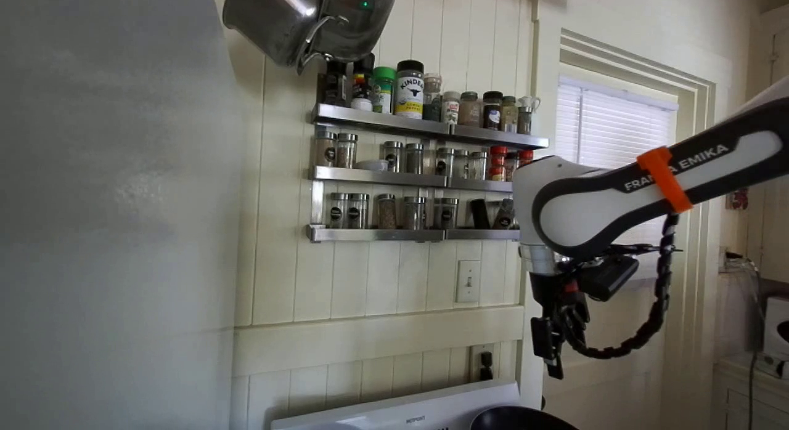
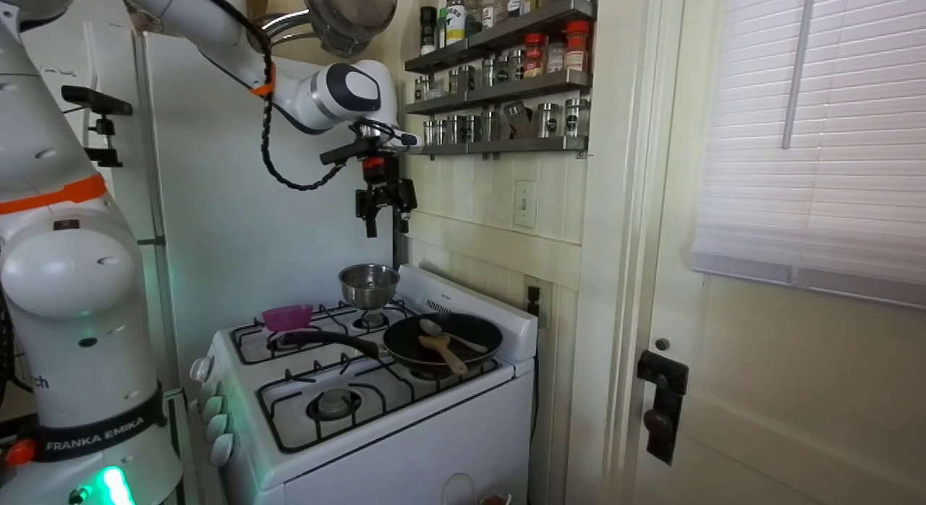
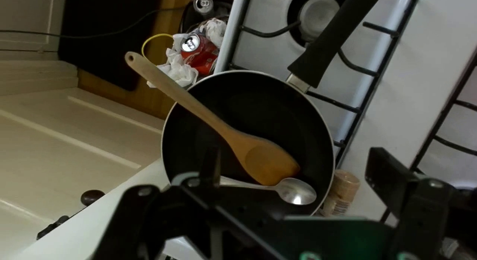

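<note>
Wooden spoon (image 3: 231, 135) is laid in the pan (image 3: 261, 100), handle past the rim; right of it, in the wrist view, a metal spoon (image 3: 296, 191) is seen. Above, jaws spread, nothing is held by the gripper (image 2: 388, 228); seemingly nothing done, all handling left.
</note>
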Motion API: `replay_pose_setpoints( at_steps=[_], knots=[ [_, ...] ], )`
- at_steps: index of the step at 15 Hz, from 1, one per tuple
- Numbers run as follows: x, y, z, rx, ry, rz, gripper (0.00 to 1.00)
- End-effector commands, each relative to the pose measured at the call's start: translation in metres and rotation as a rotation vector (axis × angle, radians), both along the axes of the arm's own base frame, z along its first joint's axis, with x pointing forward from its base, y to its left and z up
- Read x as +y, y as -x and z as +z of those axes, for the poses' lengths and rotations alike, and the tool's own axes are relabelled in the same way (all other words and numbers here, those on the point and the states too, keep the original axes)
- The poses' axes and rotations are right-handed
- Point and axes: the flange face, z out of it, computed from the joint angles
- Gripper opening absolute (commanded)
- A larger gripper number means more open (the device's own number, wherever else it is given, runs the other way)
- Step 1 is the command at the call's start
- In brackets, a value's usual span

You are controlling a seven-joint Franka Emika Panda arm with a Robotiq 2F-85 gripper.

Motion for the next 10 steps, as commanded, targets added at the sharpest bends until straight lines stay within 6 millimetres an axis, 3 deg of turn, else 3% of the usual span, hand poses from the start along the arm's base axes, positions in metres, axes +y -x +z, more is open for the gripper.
replay_pose_setpoints(
  at_steps=[1,7,10],
  knots=[
    [0.023,-0.042,-0.017,0.104,0.099,-0.029,1.00],
    [0.061,-0.088,-0.057,0.190,0.099,-0.032,1.00],
    [0.081,-0.100,-0.075,0.193,0.076,-0.071,1.00]
  ],
)
